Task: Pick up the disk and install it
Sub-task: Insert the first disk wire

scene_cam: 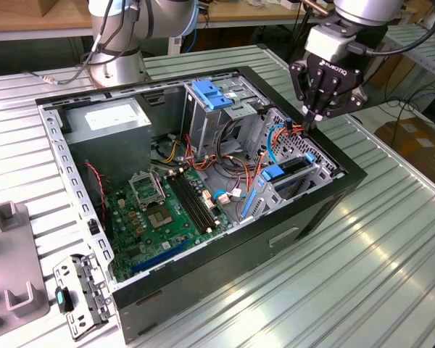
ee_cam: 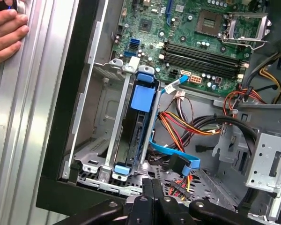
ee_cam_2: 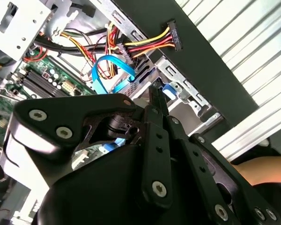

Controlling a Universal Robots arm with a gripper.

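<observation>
The disk [scene_cam: 293, 167] stands on edge in the drive cage at the corner of the open computer case [scene_cam: 225, 268], on the exterior view's right. Its blue frame and tab [ee_cam: 144, 97] run along its edge. In the first wrist view the disk [ee_cam: 136, 136] sits between the cage's metal rails. My gripper [scene_cam: 312, 122] hangs just above the case's rim, beside the cage and over a bundle of red and orange cables. Its fingers [ee_cam: 148, 187] are pressed together, with nothing seen between them. In the second wrist view the gripper [ee_cam_2: 154, 93] points at a looped blue data cable [ee_cam_2: 113, 70].
A grey power supply [scene_cam: 105, 119] and a blue bracket [scene_cam: 214, 94] on the upper cage sit at the case's far side. The green motherboard [scene_cam: 167, 210] lies flat inside. A person's hand [ee_cam: 4, 33] rests on the ribbed table outside the case. Grey fixtures [scene_cam: 11, 261] stand at the exterior view's left.
</observation>
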